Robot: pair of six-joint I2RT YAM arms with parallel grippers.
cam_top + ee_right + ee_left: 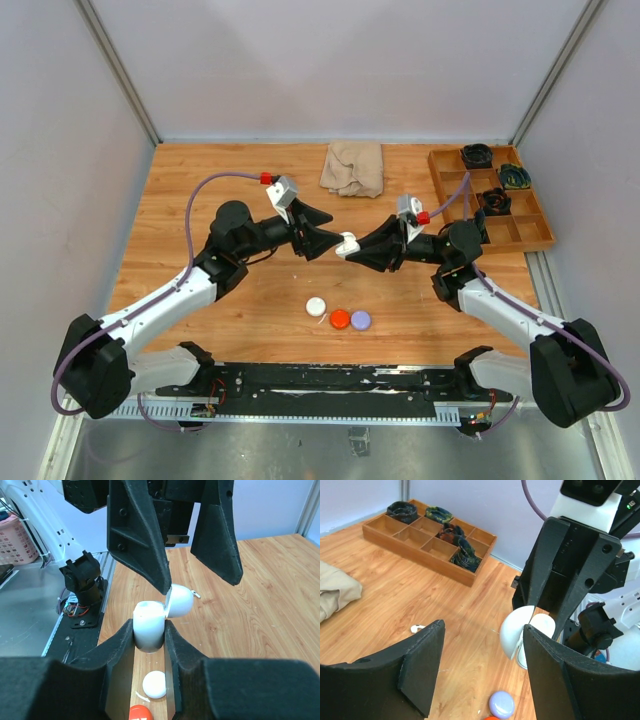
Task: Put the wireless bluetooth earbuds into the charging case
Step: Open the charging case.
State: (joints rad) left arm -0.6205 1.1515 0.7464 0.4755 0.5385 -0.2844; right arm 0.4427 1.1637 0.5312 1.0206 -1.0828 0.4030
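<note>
White and glossy, the small rounded plastic charging case (149,625) is clamped between the black fingers of the right gripper (150,637). It is held above the middle of the table with its lid swung open. The left gripper (484,630) faces it with its jaws spread wide. In the right wrist view one left fingertip sits at the seam between lid and body, but I cannot tell whether it touches. I also cannot tell whether anything lies inside the case.

Only the wrist views pick up a tiny white wireless earbud (417,628). It lies on the wood beneath the grippers and is hidden from overhead. The overhead view lays out three coin-sized round discs in a row toward the near edge: a white puck (316,307), a red puck (339,319) and a purple puck (361,320).

The warm brown wooden tabletop (200,190) carries a crumpled beige cloth (353,167) at the middle of the far edge. A shallow wooden compartment tray (520,235) sits in the far right corner, with dark bundled items (477,155) in several cells. Plain pale walls (330,60) close in three sides. A pink plastic basket (20,542) stands off the table.
</note>
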